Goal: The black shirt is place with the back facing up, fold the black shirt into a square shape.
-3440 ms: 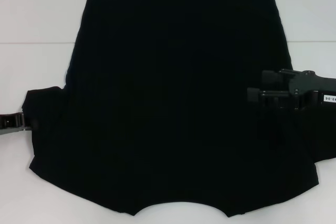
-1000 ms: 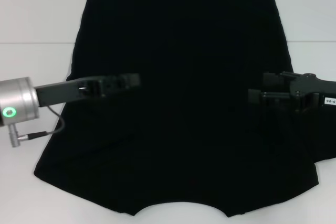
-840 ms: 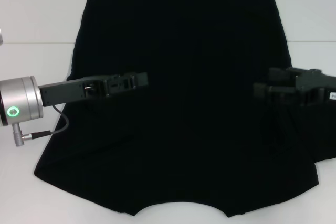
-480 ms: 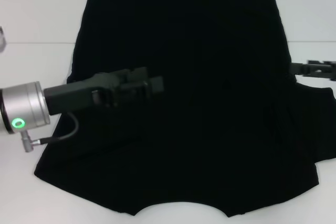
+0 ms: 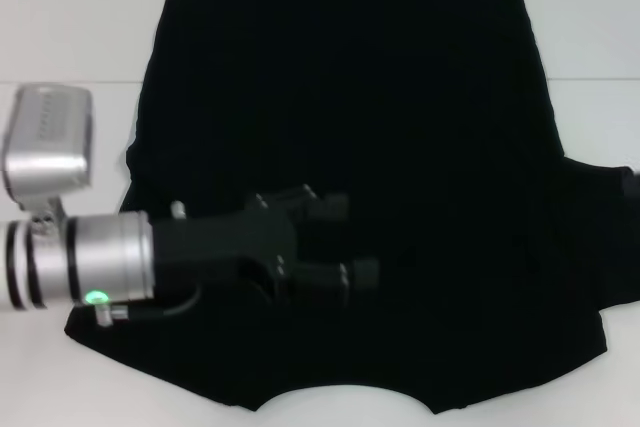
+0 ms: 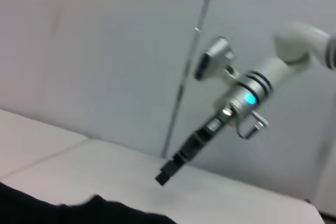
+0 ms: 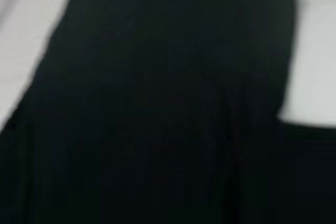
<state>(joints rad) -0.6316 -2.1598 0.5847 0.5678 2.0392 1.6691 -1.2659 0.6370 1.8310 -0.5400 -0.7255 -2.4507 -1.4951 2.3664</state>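
Lying flat, the black shirt [image 5: 400, 147] runs collar-near to hem-far.

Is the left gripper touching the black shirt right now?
No. In the head view the left gripper overlaps the black shirt, black on black, but it is raised well clear of the cloth.

The left gripper [image 5: 335, 237] hangs over the black shirt [image 5: 400, 97]; bare table [image 5: 70, 17] flanks both sides.

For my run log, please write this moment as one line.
shirt: flat on table, right sleeve spread | left gripper: above shirt's left half, open, holding nothing | right gripper: raised off the table beyond the shirt's edge
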